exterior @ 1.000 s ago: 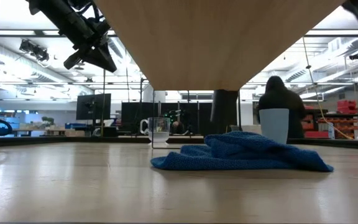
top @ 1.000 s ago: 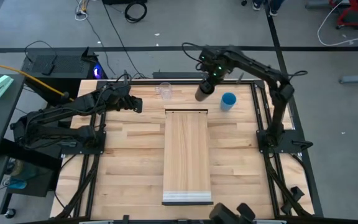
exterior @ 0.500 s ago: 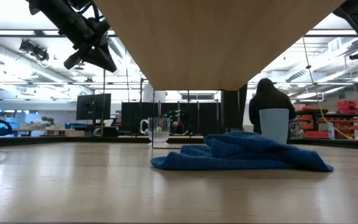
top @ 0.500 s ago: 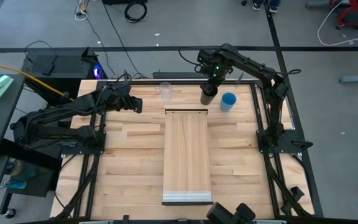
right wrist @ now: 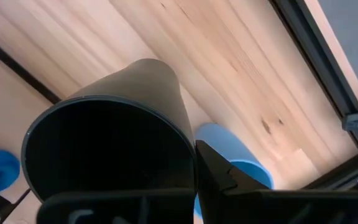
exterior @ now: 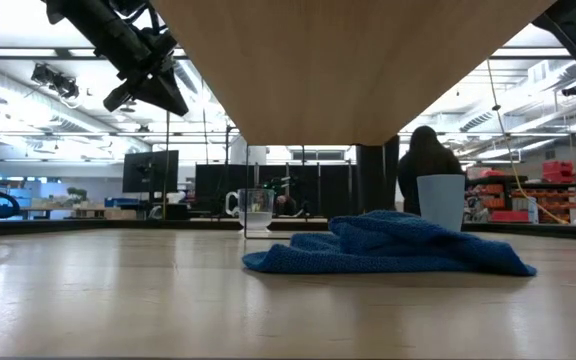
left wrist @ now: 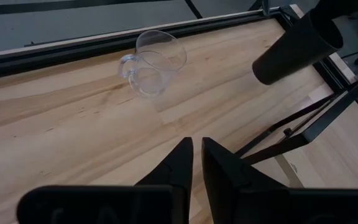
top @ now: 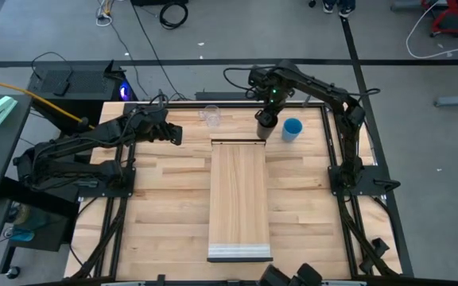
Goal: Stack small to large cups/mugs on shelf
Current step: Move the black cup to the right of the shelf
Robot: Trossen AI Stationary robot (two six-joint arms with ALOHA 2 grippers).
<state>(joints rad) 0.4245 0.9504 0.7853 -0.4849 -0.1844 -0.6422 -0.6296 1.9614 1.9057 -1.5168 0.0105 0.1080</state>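
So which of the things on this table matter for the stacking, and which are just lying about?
For the job:
- black cup, held in the right pincer
- blue cup
- clear cup
- shelf

Lying about:
- blue cloth, under the shelf
- left pincer, waiting slightly open, short of the clear cup

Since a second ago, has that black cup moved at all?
Yes. In the overhead view the black cup, held by the right claw, shifted right, closer to the blue cup, which stayed put.
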